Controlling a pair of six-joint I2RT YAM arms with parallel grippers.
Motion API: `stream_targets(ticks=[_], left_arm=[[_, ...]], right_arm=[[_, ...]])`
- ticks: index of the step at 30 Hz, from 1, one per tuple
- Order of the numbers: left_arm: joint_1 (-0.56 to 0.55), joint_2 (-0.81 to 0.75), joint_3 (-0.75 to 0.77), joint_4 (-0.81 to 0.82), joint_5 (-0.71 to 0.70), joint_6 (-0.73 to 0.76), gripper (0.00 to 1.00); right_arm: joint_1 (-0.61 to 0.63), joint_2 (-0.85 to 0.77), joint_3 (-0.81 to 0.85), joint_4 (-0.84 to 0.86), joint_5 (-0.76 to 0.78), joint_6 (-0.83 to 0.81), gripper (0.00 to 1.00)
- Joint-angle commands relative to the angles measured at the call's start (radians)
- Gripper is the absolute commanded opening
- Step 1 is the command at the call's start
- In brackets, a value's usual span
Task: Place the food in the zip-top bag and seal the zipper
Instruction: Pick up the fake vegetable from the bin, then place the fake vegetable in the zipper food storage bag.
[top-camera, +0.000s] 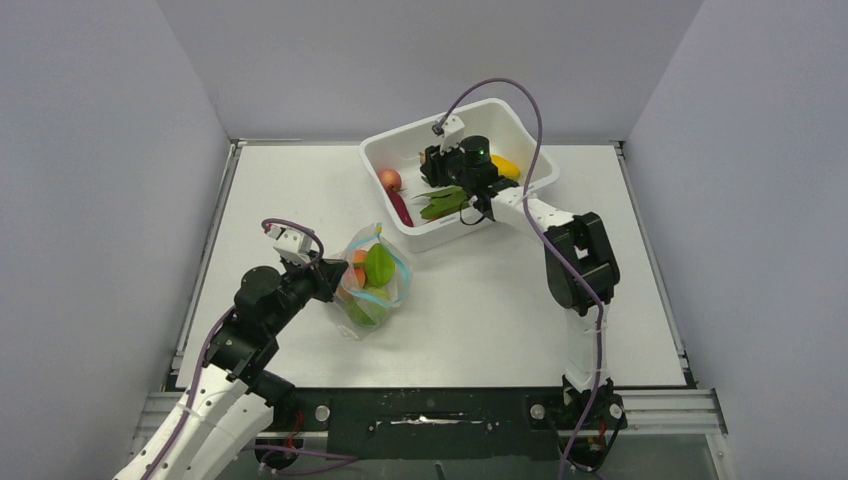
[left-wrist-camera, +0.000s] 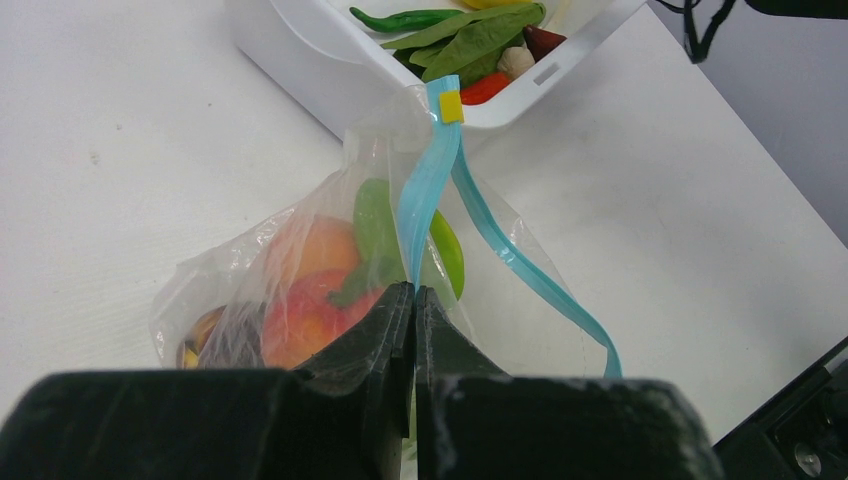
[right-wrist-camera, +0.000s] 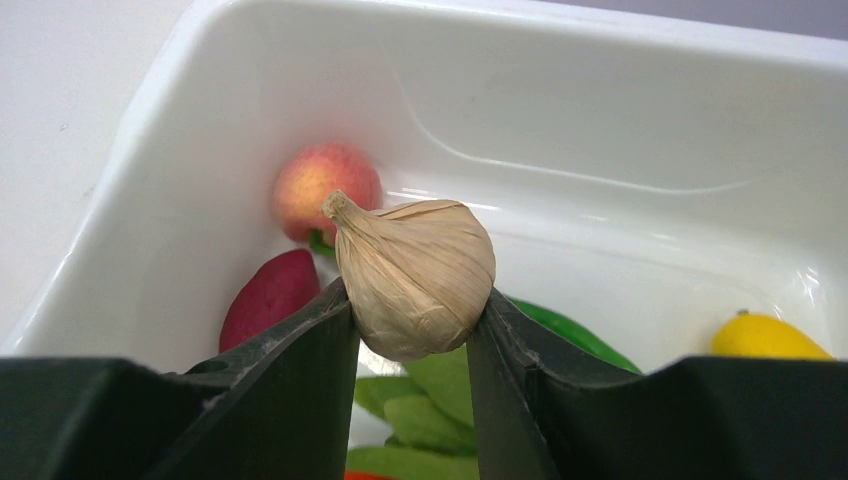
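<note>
A: Two grips, on what?
B: The left claw (left-wrist-camera: 413, 300) is pinched tight on the zip-top bag (top-camera: 372, 280), which holds toy fruit (top-camera: 378, 264) and sits at nine o'clock on the surface (top-camera: 480, 300). The right claw (right-wrist-camera: 415, 300) clamps a garlic bulb (right-wrist-camera: 415, 265) over the white tub (top-camera: 520, 115) at twelve o'clock.

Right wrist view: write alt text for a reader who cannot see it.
The right gripper clamps a pale garlic bulb over a white tub. Inside the tub lie a peach, a dark red fruit, green leaves and a yellow fruit.
</note>
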Motion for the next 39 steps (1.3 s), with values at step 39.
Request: stream_targets(ticks=[39], left_arm=[[-0.006,0.037,0.045,0.118,0.026,-0.18,0.0]], right_arm=[[0.481,-0.494,-0.378,-0.176,0.049,0.271,0.34]])
